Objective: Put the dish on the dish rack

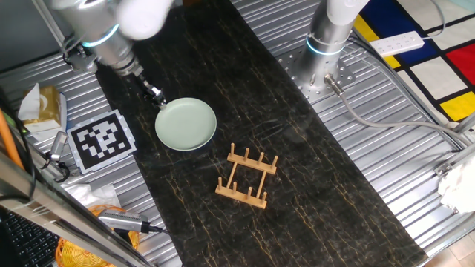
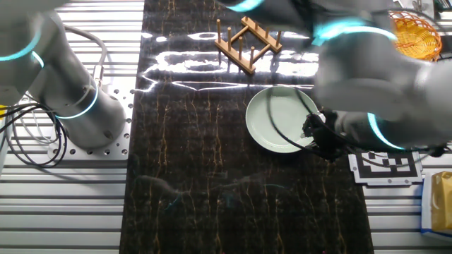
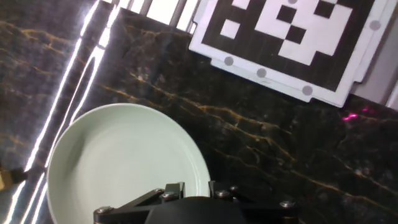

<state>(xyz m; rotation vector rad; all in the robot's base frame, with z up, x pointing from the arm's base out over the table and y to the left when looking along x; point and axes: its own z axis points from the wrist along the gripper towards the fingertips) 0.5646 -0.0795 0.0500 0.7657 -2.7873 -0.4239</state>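
Note:
The pale mint-green dish (image 1: 185, 124) lies flat on the dark marble strip; it also shows in the other fixed view (image 2: 279, 120) and the hand view (image 3: 124, 162). My gripper (image 1: 157, 99) is low at the dish's rim on the side toward the marker, seen too in the other fixed view (image 2: 316, 134). In the hand view the gripper (image 3: 196, 186) has its fingers above the rim with a gap wider than the rim. The light-wood dish rack (image 1: 247, 176) stands apart from the dish, empty, also in the other fixed view (image 2: 247, 42).
A black-and-white marker card (image 1: 100, 139) lies beside the dish, close to my gripper (image 3: 292, 37). A second arm's base (image 1: 326, 44) stands across the strip. A tissue box (image 1: 41, 104), cables and an orange basket (image 2: 417, 32) sit on the metal table.

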